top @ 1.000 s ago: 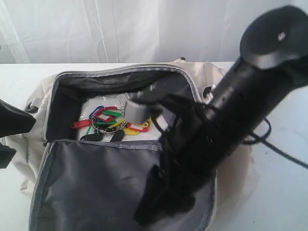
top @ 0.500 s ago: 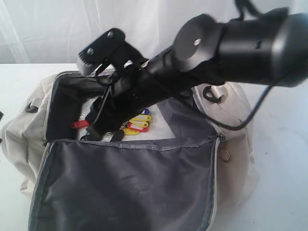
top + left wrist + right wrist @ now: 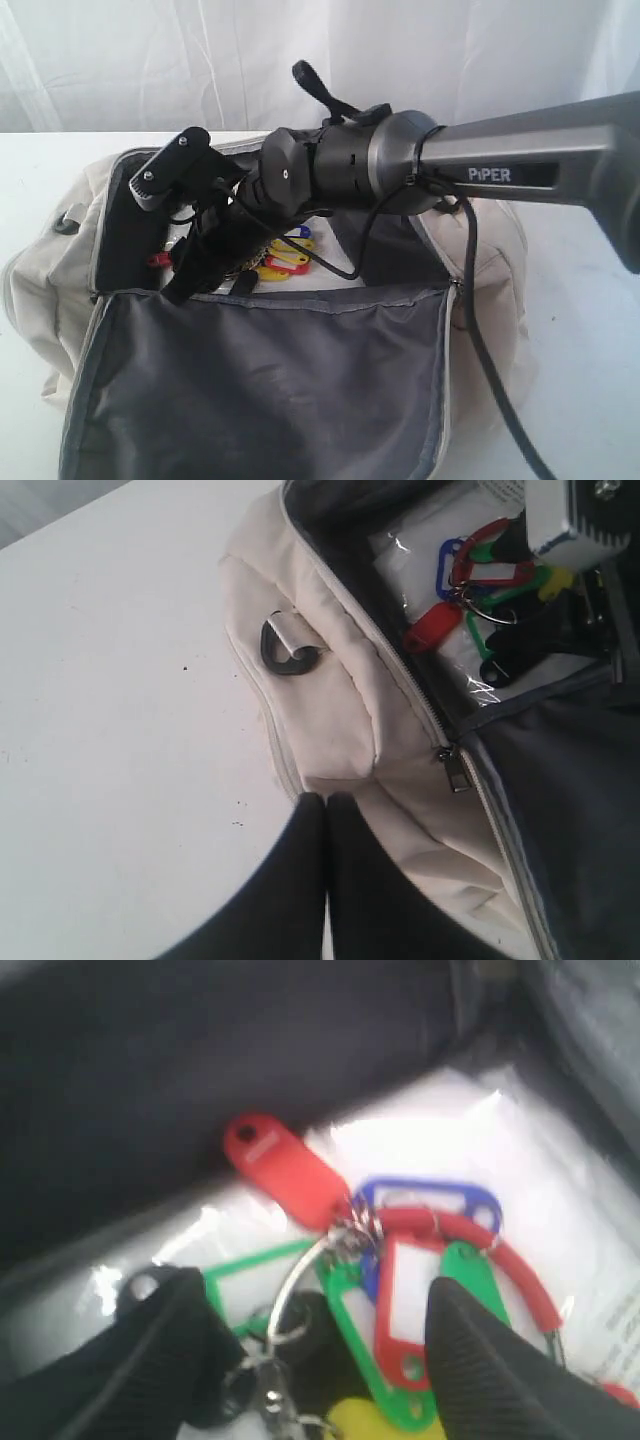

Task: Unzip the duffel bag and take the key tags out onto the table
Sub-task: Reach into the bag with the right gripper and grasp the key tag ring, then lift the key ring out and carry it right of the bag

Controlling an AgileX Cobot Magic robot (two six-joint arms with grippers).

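**Right Arm Brought Down Into Opened Duffel, Key Tags Not Yet Gripped**

The right arm (image 3: 500, 170), seen a second ago over the bag's folded-back front flap, has been swung across and lowered into the open compartment of the duffel bag (image 3: 40, 285). The left jaws, then visible at the edge of the exterior view, have been drawn out of it. The right jaws are held wide apart, one finger (image 3: 170, 1360) to each side of the key tags (image 3: 400, 1300), and nothing is gripped. The bunch lies directly beneath and between these jaws, on a clear-wrapped white packet (image 3: 520, 1160) at the bottom of the bag. A red tag (image 3: 280, 1170) is fanned out ahead of the fingertips, towards the dark lining. The zip is seen fully undone, with the grey-lined flap (image 3: 260, 390) laid open on the near side of the right jaws. The left jaws are pressed shut and empty, their fingers (image 3: 310, 880) held above the bag's cream end panel, beside the white counter (image 3: 120, 680). A black D-ring (image 3: 288, 650) and a metal zip pull (image 3: 455, 770) are seen just beyond them.
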